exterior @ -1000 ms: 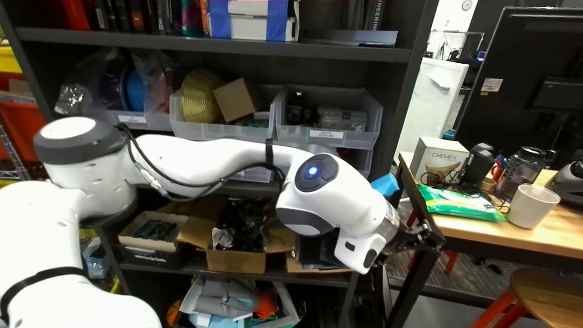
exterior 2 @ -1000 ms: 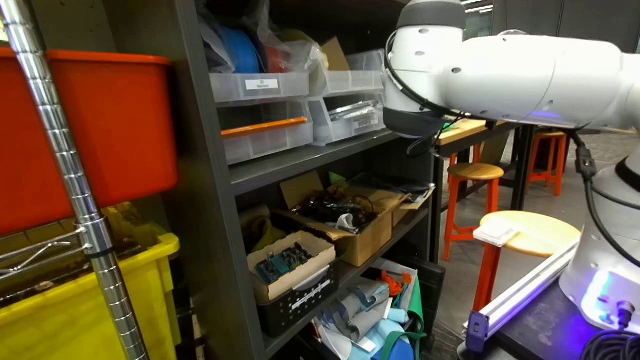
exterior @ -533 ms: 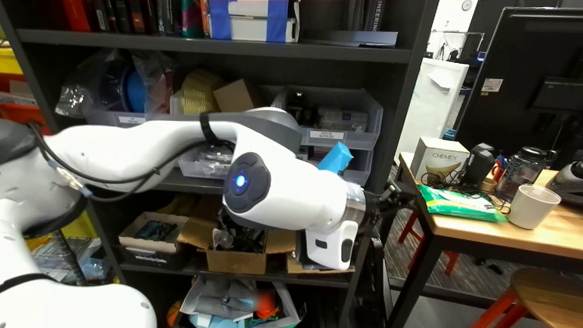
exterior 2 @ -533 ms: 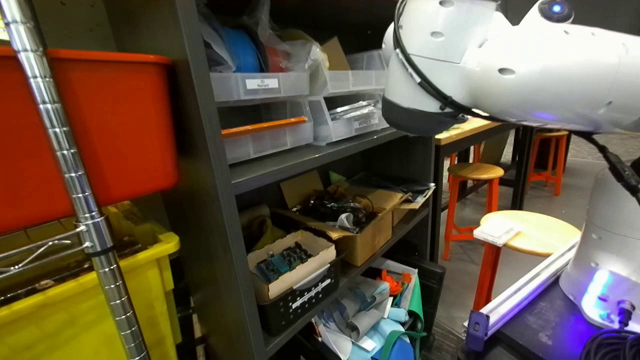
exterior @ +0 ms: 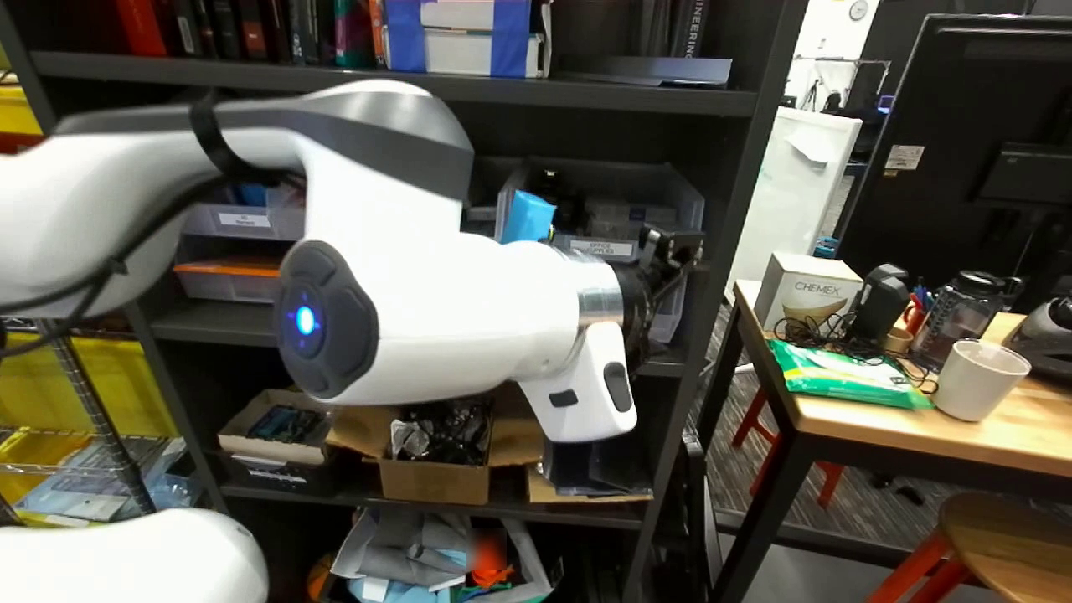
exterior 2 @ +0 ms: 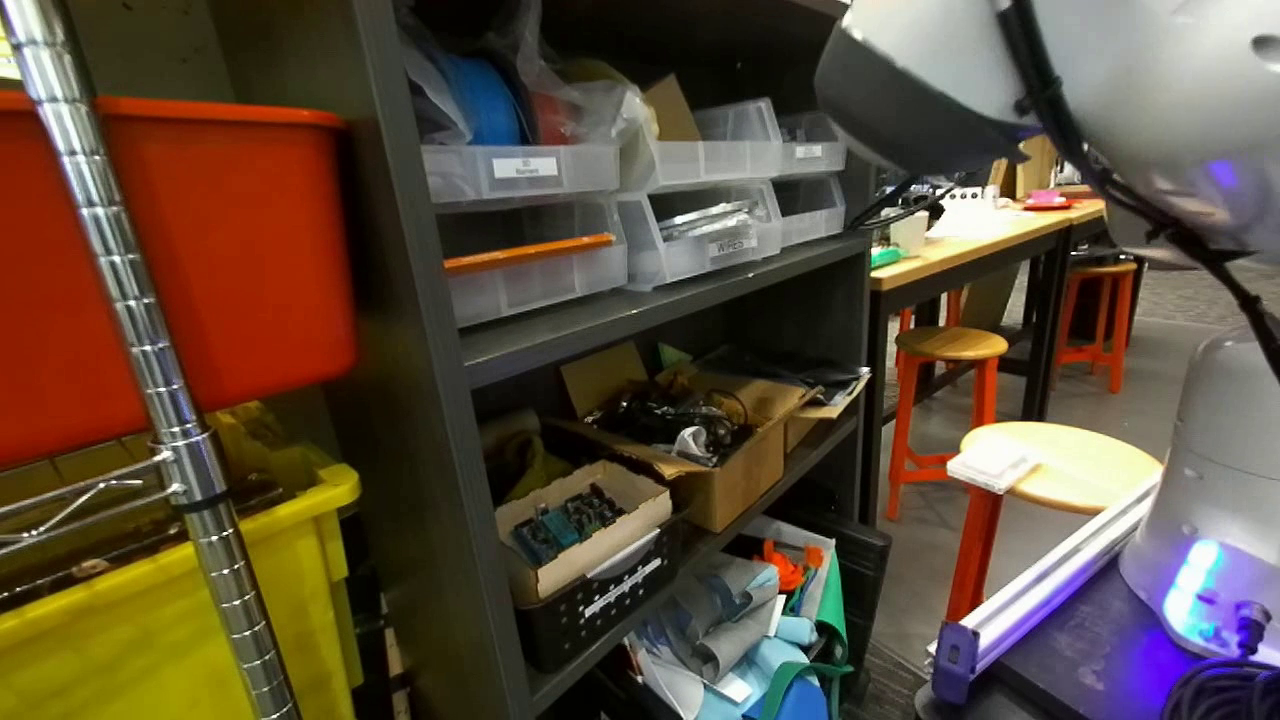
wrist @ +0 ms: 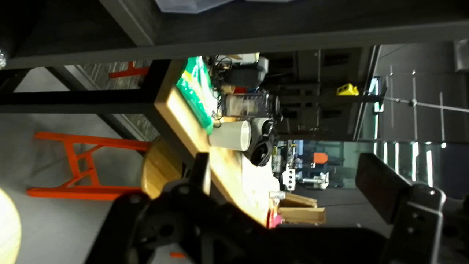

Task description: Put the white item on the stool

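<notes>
Hand [wrist: 284, 172], spread wide and empty, hovers beside the shelf [wrist: 256, 45], cluttered table [wrist: 185, 120] beyond.

The white arm [exterior: 456, 327] has a black claw [wrist: 287, 170], black cable [exterior 2: 1045, 90] and dark disc [exterior: 327, 322] (centre glowing blue).

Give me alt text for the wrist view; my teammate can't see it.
Open, empty gripper, in a picture turned sideways. Beyond it, a wooden table holds a white cup, a green-and-white packet and a clear bottle. An orange-legged stool stands by the table; what looks like another stool's seat shows at lower left.
</notes>
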Robot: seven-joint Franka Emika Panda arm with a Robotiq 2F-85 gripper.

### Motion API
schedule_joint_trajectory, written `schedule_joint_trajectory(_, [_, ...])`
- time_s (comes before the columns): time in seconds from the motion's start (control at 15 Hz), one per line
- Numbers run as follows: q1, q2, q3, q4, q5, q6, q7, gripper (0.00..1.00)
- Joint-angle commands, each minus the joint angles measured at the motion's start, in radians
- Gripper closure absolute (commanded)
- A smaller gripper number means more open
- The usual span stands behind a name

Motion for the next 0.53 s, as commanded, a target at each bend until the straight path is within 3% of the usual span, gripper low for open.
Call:
schedule_joint_trajectory(0.0, [0.143,0.11,-0.174,0.011,-0.071,0.02,-0.189,0.0])
schedule_joint_trajectory(0.47, [0.412,0.214,-0.377,0.01,-0.316,0.083,-0.367,0.0])
